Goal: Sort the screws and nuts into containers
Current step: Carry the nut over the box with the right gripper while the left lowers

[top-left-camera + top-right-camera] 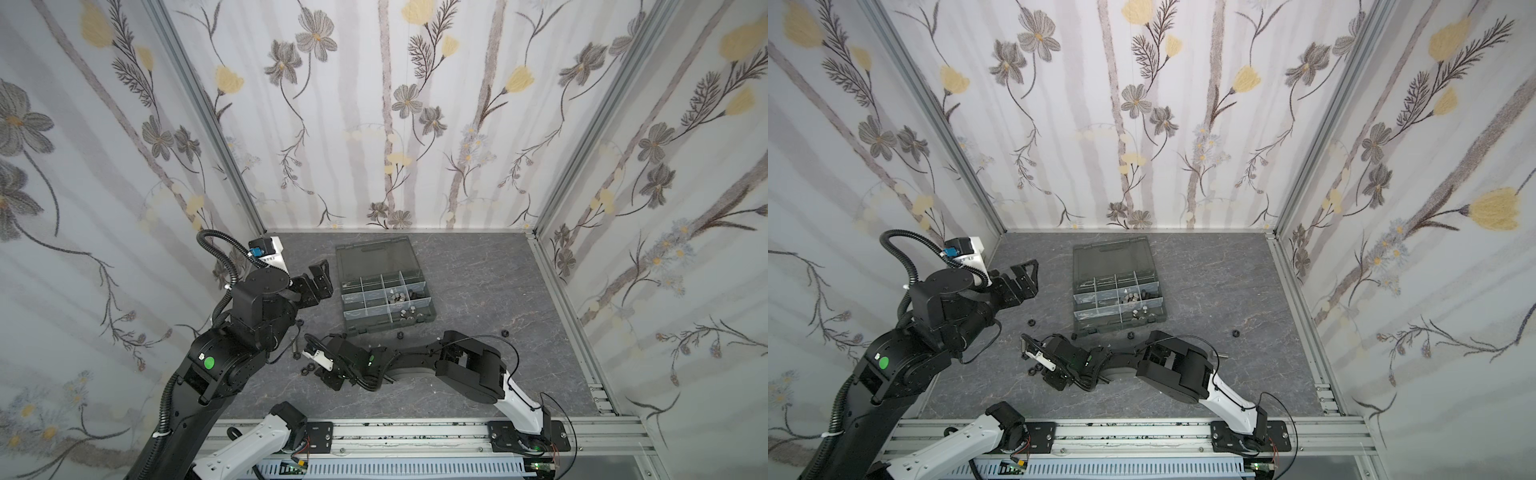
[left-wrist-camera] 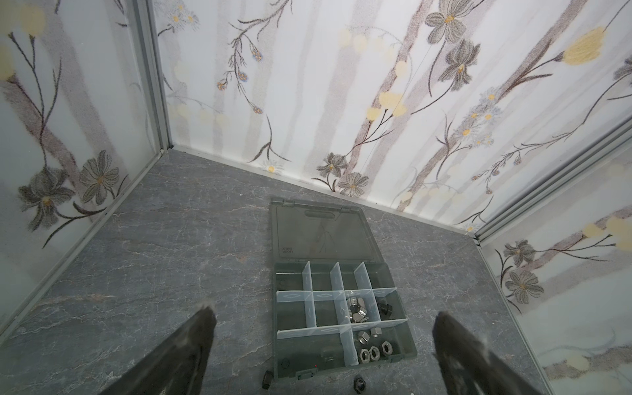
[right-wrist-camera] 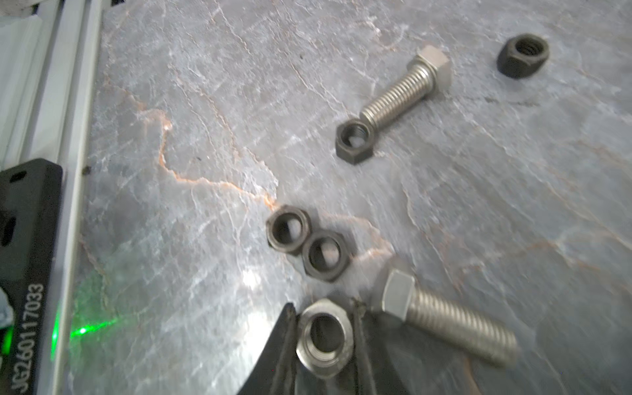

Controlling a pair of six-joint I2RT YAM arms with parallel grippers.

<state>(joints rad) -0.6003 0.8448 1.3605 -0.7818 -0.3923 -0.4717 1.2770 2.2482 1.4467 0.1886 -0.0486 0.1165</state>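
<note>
Grey marbled tabletop (image 1: 478,282) sits inside floral walls (image 1: 395,124). Nearest, the right gripper (image 3: 323,304) clamps a silver nut (image 3: 325,366) among loose black nuts (image 3: 272,229) and silver screws (image 3: 444,318). Beyond, the left gripper (image 1: 320,280) hangs with its jaws spread wide near the organizer box (image 1: 365,316), whose right-side cells (image 2: 402,333) hold sorted nuts (image 2: 363,338).
</note>
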